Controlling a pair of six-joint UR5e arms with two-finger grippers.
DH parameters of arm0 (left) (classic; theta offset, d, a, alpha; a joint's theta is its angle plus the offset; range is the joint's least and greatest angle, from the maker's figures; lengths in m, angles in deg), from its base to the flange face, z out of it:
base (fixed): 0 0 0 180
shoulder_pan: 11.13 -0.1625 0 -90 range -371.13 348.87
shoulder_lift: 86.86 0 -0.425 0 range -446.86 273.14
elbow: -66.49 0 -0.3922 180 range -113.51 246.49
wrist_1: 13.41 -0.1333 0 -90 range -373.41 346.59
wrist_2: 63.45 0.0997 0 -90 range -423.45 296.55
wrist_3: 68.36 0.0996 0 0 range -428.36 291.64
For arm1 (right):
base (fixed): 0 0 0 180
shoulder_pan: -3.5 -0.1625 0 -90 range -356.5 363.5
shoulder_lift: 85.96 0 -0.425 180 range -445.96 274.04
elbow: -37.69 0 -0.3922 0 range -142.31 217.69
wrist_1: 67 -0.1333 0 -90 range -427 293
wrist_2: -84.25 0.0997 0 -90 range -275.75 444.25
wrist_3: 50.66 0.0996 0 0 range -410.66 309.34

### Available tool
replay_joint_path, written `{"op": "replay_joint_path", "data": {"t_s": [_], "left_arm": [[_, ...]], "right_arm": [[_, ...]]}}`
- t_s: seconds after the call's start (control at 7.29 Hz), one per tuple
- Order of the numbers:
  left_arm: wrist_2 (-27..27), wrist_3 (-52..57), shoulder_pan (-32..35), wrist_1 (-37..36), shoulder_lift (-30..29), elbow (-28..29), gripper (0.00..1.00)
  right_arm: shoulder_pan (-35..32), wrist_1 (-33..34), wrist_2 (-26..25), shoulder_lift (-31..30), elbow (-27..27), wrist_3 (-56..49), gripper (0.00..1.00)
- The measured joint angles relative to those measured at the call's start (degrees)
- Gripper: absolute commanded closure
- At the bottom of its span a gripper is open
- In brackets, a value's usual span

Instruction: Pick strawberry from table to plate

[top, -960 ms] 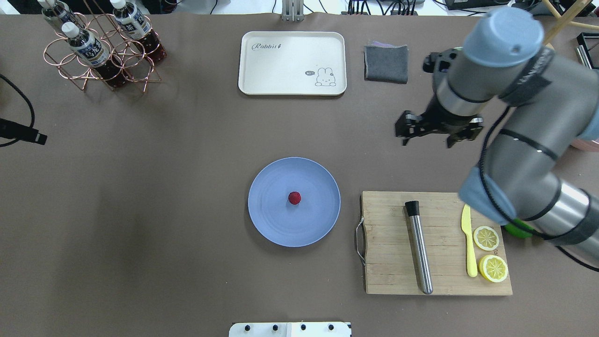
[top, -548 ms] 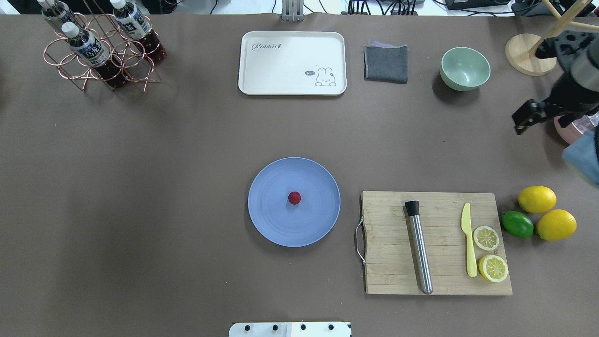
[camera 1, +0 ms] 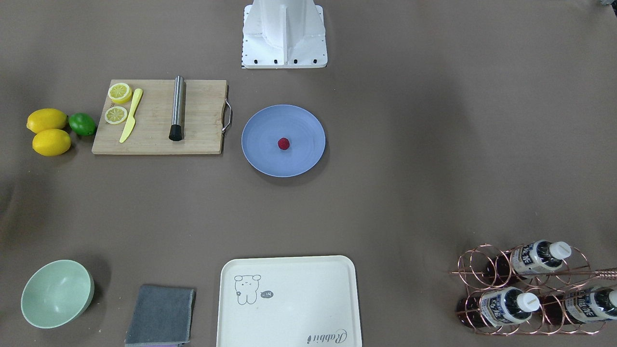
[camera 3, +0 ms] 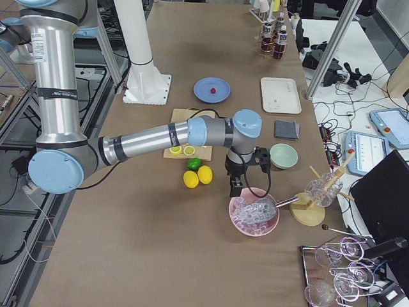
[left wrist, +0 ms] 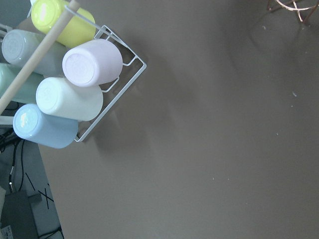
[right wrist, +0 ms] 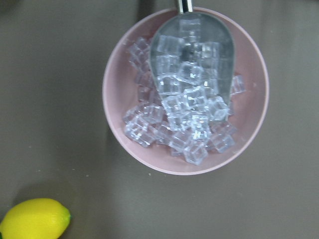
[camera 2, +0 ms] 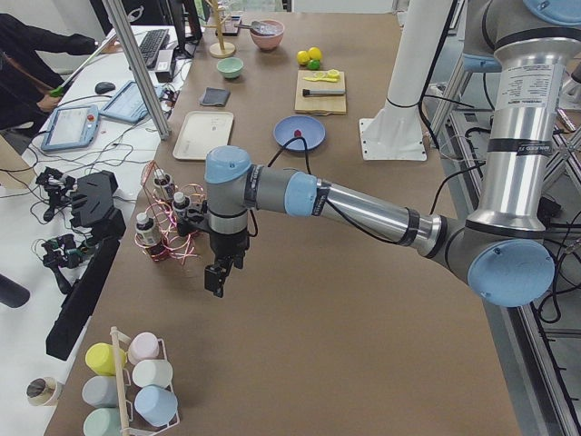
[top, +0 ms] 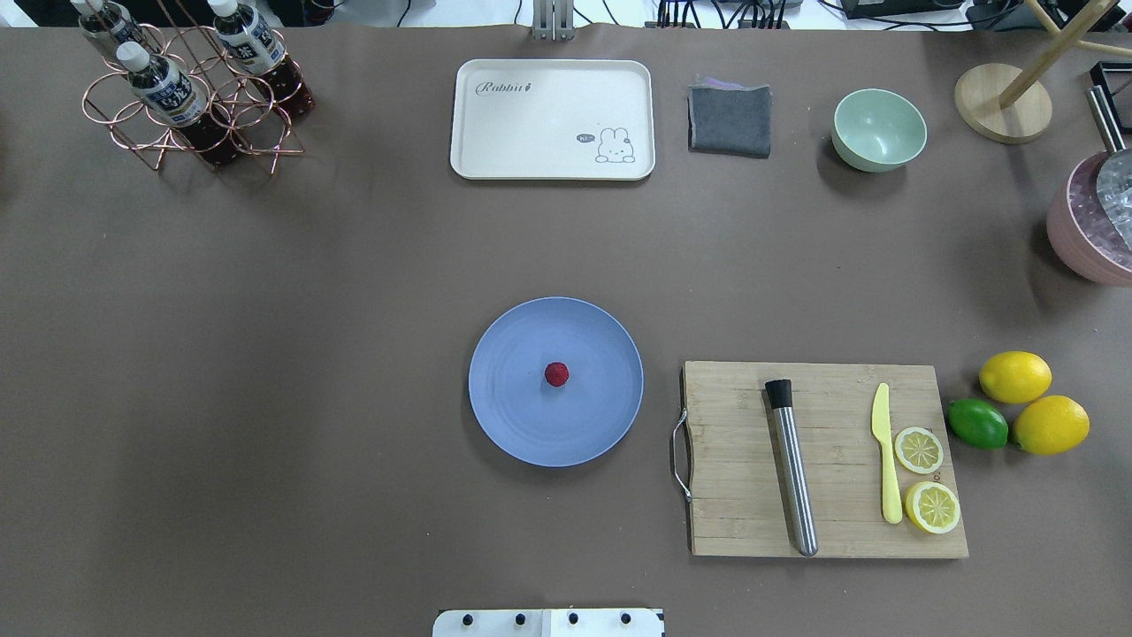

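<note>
Finds the strawberry resting mid blue plate, touched by nothing. Farther out, sees the right gripper gone from the overhead view, now above the pink ice bowl; left gripper beside the bottle rack. The left one is open, fingers apart; cannot tell how open the right one is. Reads as task finished.

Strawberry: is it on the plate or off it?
On: the strawberry sits near the middle of the blue plate.

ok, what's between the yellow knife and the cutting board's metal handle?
A steel rod with a black end lies on the cutting board, between the yellow knife and the handle. The overhead view shows it best.
</note>
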Motion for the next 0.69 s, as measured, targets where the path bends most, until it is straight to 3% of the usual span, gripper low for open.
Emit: {"op": "replay_joint_path", "data": {"t_s": [0.27,0.69], "left_arm": [[-6.1,-0.7,0.4,4.5,2.5,2.2,0.02],[-7.8,-2.4,0.3,7.8,3.0,4.8,0.02]], "right_arm": [[-4.7,-1.2,1.4,-1.0,3.8,-3.2,0.00],[-6.7,-4.7,3.1,-1.6,7.6,-4.0,0.00]]}}
